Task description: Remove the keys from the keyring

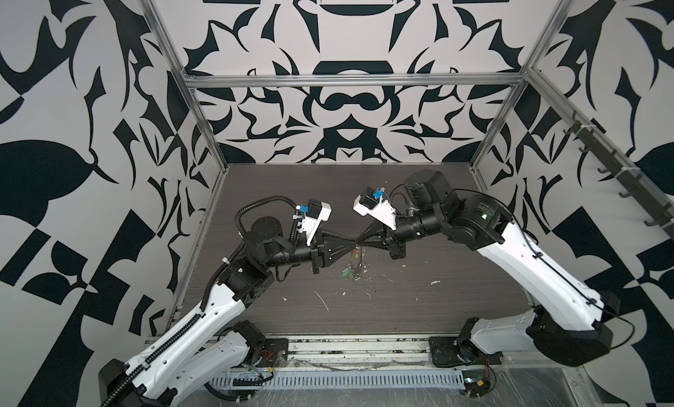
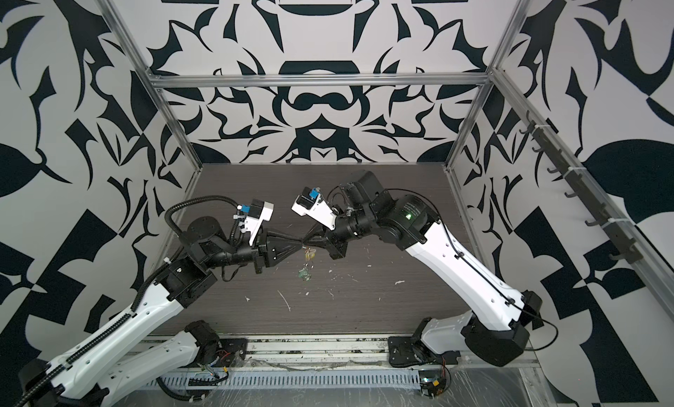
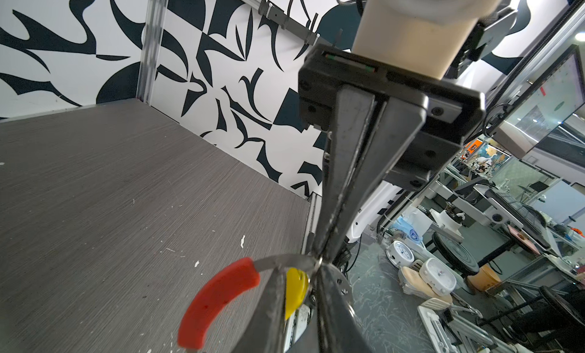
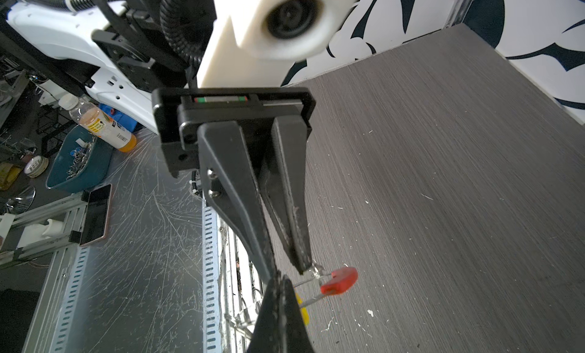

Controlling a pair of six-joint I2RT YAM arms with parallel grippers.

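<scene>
Both grippers meet tip to tip above the middle of the table (image 1: 419, 295). The keyring (image 3: 285, 261), a thin grey hoop with a red segment (image 3: 218, 300), hangs from that meeting point. My right gripper (image 4: 278, 277) is shut on the hoop wire. My left gripper (image 3: 316, 267) is nearly closed, its tips at the hoop beside a small silver ring (image 4: 316, 269); what sits between its tips is hidden. The yellow key (image 3: 296, 288) hangs just under the tips. The green key (image 1: 344, 275) dangles lowest, also seen in a top view (image 2: 302, 275). Several more silver rings (image 4: 243, 316) hang on the hoop.
White flecks (image 1: 322, 300) are scattered over the dark wood table. A rack of hooks (image 1: 598, 157) runs along the right wall. A slotted cable duct (image 1: 335, 381) lies at the front edge. Beyond it are a blue bin (image 4: 79, 164), a bottle (image 4: 101, 123) and a phone (image 4: 95, 215).
</scene>
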